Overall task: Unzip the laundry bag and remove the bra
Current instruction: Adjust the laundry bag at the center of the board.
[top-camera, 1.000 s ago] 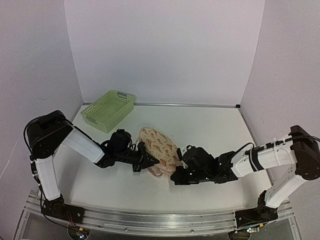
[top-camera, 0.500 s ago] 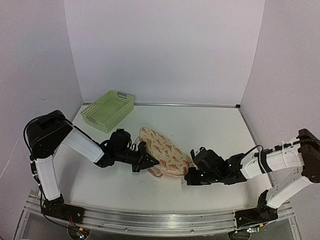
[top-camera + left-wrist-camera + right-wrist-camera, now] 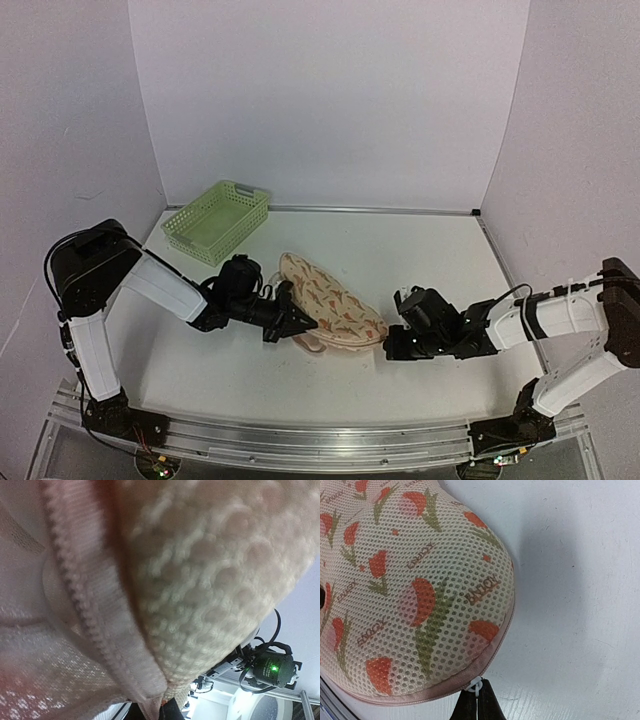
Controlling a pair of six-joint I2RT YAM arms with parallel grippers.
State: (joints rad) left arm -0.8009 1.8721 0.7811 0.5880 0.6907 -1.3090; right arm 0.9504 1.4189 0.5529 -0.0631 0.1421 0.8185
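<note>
The laundry bag [image 3: 330, 308] lies on the table between my arms, a beige-pink padded case with orange-red and green motifs. My left gripper [image 3: 298, 325] is shut on the bag's left edge; in the left wrist view the zip tape and mesh lining [image 3: 210, 580] fill the frame. My right gripper [image 3: 393, 345] is shut on the white zip pull [image 3: 476, 686] at the bag's right end [image 3: 420, 595]. The bra is hidden.
A light green lattice basket [image 3: 217, 220] stands at the back left. White walls close the table on three sides. Bare table [image 3: 440, 260] lies behind and right of the bag.
My right gripper has moved right along the bag's near edge, from its middle to its right end, with the zip pull. The left gripper has stayed put.
</note>
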